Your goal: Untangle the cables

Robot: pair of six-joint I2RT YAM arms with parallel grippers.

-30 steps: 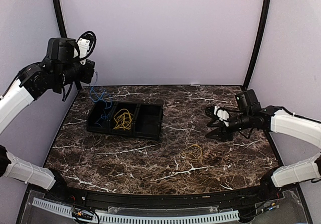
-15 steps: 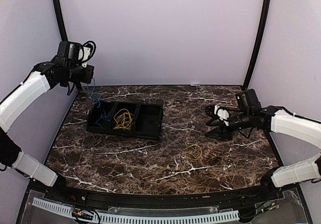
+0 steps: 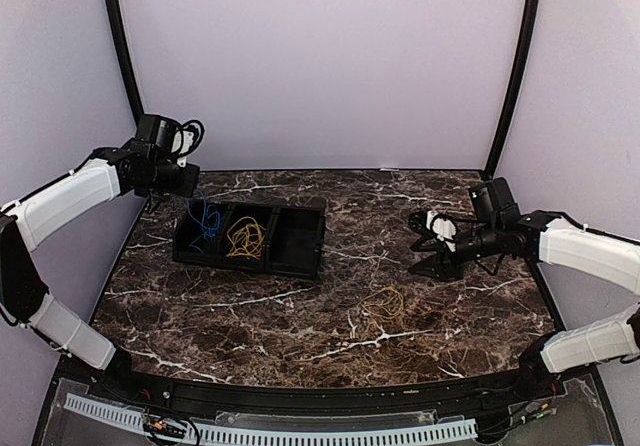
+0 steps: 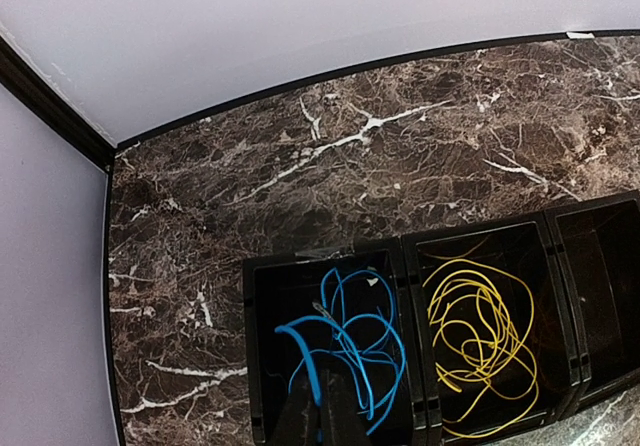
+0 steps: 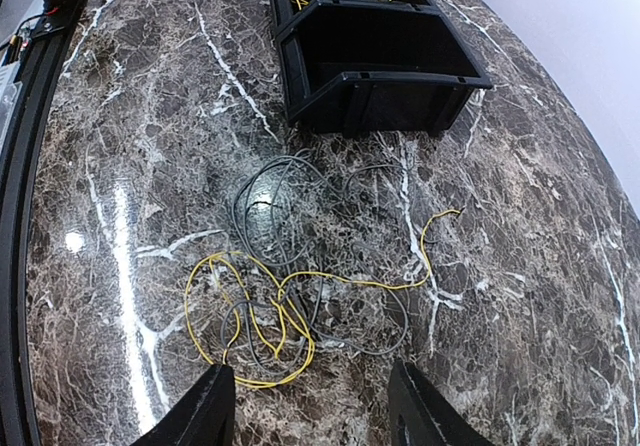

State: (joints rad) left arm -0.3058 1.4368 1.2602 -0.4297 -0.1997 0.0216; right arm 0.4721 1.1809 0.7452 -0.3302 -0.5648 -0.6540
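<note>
My left gripper (image 4: 320,418) is shut on a blue cable (image 4: 352,331), whose loops hang down into the left compartment of a black bin (image 4: 408,266). In the top view the left gripper (image 3: 193,190) is just above that compartment, with the blue cable (image 3: 207,219) below it. A yellow cable (image 4: 480,331) lies coiled in the middle compartment. On the table, a second yellow cable (image 5: 245,311) is tangled with a thin grey cable (image 5: 285,201). My right gripper (image 5: 312,411) hovers open just short of that tangle (image 3: 383,302), holding nothing.
The black bin (image 3: 322,228) has three compartments and stands at the back left of the marble table. Its right compartment (image 5: 380,51) holds nothing. Walls close off the back and both sides.
My left arm has come down and to the right from high by the left wall. It has lowered the blue cable into the bin's left compartment. The right arm has stayed still.
</note>
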